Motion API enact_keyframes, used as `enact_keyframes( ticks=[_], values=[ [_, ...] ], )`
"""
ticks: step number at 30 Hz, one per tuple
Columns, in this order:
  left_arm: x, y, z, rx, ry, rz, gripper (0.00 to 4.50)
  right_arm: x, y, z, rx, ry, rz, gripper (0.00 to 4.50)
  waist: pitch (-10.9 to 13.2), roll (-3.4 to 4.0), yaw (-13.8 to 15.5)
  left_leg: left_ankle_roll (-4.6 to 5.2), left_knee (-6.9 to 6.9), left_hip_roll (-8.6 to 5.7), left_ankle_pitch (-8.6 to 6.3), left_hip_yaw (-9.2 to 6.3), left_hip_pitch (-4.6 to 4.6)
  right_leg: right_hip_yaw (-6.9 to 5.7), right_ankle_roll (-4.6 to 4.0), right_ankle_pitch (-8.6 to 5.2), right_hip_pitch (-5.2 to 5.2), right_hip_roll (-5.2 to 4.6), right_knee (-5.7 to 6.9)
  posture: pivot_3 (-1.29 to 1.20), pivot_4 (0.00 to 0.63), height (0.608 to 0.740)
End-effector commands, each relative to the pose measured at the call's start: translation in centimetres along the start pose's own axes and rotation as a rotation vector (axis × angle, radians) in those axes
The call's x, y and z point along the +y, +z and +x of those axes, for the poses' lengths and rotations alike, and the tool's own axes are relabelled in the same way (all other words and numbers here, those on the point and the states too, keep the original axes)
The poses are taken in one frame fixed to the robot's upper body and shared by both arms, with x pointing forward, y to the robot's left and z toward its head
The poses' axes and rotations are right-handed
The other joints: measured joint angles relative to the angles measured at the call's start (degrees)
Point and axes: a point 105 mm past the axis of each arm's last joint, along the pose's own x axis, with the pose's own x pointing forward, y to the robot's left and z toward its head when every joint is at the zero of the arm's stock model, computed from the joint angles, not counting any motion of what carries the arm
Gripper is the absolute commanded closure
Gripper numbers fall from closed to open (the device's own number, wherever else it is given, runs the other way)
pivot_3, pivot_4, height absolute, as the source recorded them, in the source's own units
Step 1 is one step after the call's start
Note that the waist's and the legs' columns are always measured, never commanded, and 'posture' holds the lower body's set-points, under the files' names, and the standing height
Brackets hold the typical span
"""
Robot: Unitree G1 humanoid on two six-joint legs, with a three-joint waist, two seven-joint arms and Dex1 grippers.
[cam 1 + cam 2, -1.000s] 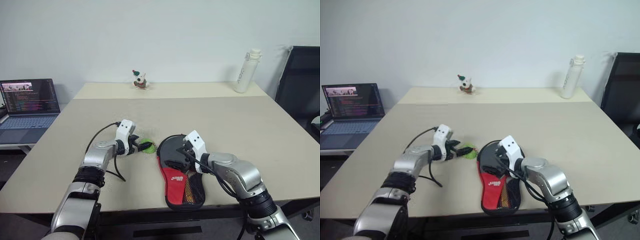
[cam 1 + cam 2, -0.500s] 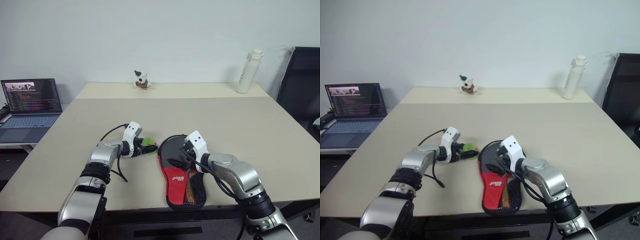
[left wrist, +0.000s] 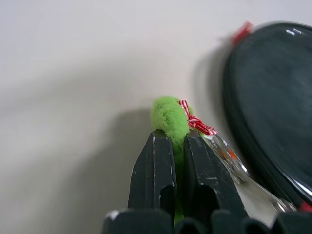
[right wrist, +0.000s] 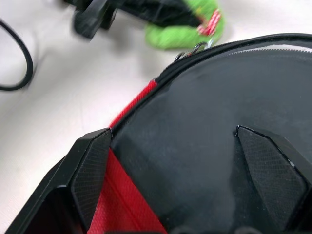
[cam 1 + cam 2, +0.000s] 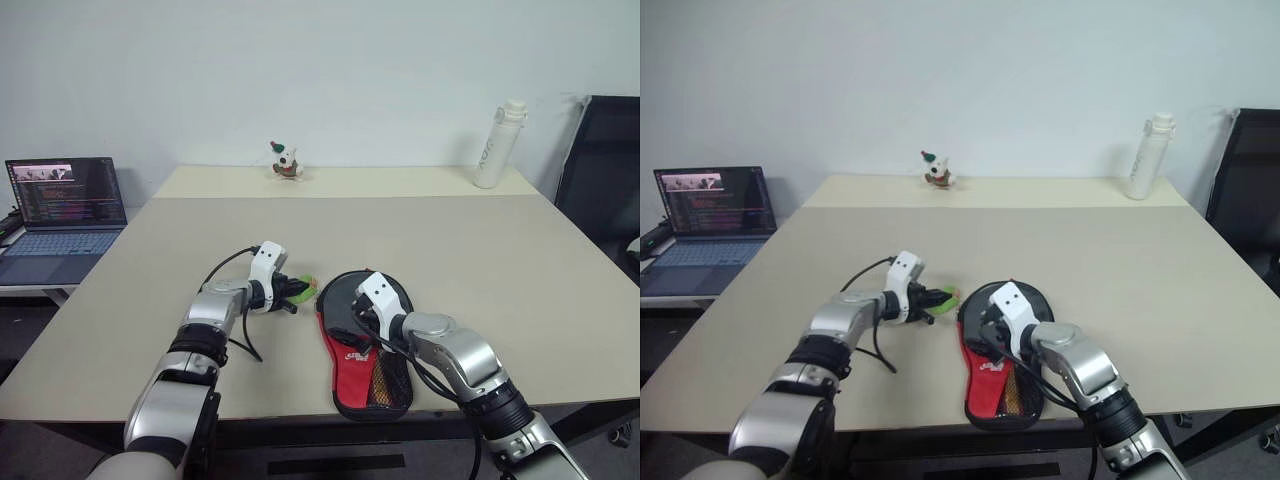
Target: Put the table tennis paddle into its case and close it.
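The case point(image 5: 366, 345) lies near the table's front edge, black round part away from me, red handle part with mesh toward me. The table tennis paddle is hidden. A fuzzy green zipper pull point(image 3: 168, 114) with a red-and-white cord hangs at the case's left rim point(image 3: 273, 97). My left gripper point(image 5: 296, 293) is shut on this green pull point(image 5: 307, 286). My right gripper point(image 4: 171, 132) is open, its two fingers spread over the black round part point(image 4: 209, 97), close above it or touching. The right wrist view also takes in the green pull point(image 4: 185, 30).
A laptop point(image 5: 62, 205) stands on a side table at the left. A small toy figure point(image 5: 283, 160) and a white bottle point(image 5: 497, 143) stand at the table's far edge. A black chair point(image 5: 602, 170) is at the right.
My left gripper has moved right to the green zipper pull and shut on it. My right gripper has sunk a little over the case's black part, still open.
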Motion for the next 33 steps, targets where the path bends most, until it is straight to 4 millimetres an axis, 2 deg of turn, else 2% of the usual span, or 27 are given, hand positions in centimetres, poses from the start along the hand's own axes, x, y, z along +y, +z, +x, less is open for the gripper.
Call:
enact_keyframes(
  ticks=[1, 7, 12, 19, 22, 27, 33],
  values=[
    [0.9, 3.1, 0.6, -0.079, 0.117, 0.067, 4.48, 0.4, -3.0, -0.1, 0.102, 0.019, 0.025, 0.00, -0.02, -0.03, 0.03, 0.00, 0.01, 0.00, 0.00, 0.01, 0.02, 0.02, 0.02, 0.01, 0.02, 0.00, 0.00, 0.00, 0.150, 0.740],
    [0.7, 5.4, 2.1, -0.115, 0.263, 0.135, 4.48, 1.2, -3.9, -0.3, 0.135, 0.043, 0.029, 0.00, -0.05, -0.08, -0.07, -0.01, 0.06, -0.01, 0.00, 0.00, 0.02, 0.01, 0.13, 0.07, 0.06, -0.01, -0.03, 0.00, 0.150, 0.740],
    [-1.3, 7.6, 3.4, -0.153, 0.290, 0.230, 4.48, 2.0, -4.6, -0.4, 0.163, 0.062, 0.041, 0.00, -0.05, -0.09, -0.14, -0.01, 0.03, -0.01, 0.00, 0.01, 0.00, 0.00, 0.13, 0.07, 0.05, -0.01, -0.07, 0.00, 0.150, 0.740],
    [-5.8, 10.6, 5.2, -0.214, 0.242, 0.488, 4.48, 4.6, -6.8, -1.3, 0.249, 0.145, 0.040, 0.00, -0.07, -0.10, -0.13, -0.03, 0.02, -0.02, -0.01, 0.02, 0.00, 0.01, 0.13, 0.07, 0.05, -0.01, -0.10, 0.00, 0.150, 0.740],
    [-8.4, 11.3, 6.0, -0.223, 0.197, 0.698, 4.48, 5.2, -7.6, -1.5, 0.278, 0.166, 0.042, 0.00, -0.09, -0.11, -0.14, -0.04, 0.02, -0.03, -0.02, 0.03, 0.02, 0.02, 0.13, 0.07, 0.06, -0.01, -0.10, 0.00, 0.150, 0.740],
    [-12.4, 11.4, 7.1, -0.243, 0.112, 1.035, 4.48, 6.1, -7.9, -1.6, 0.289, 0.182, 0.051, 0.00, -0.10, -0.11, -0.10, -0.06, 0.02, -0.04, -0.03, 0.04, 0.02, 0.04, 0.14, 0.07, 0.08, -0.02, -0.12, 0.00, 0.150, 0.740],
    [-16.7, 10.4, 8.0, -0.289, 0.003, 1.355, 4.48, 7.4, -8.3, -1.8, 0.293, 0.198, 0.078, 0.00, -0.17, -0.07, -0.10, -0.13, 0.01, -0.04, -0.08, 0.06, 0.01, 0.06, 0.14, 0.06, 0.08, -0.02, -0.21, 0.00, 0.150, 0.740]
  ],
)
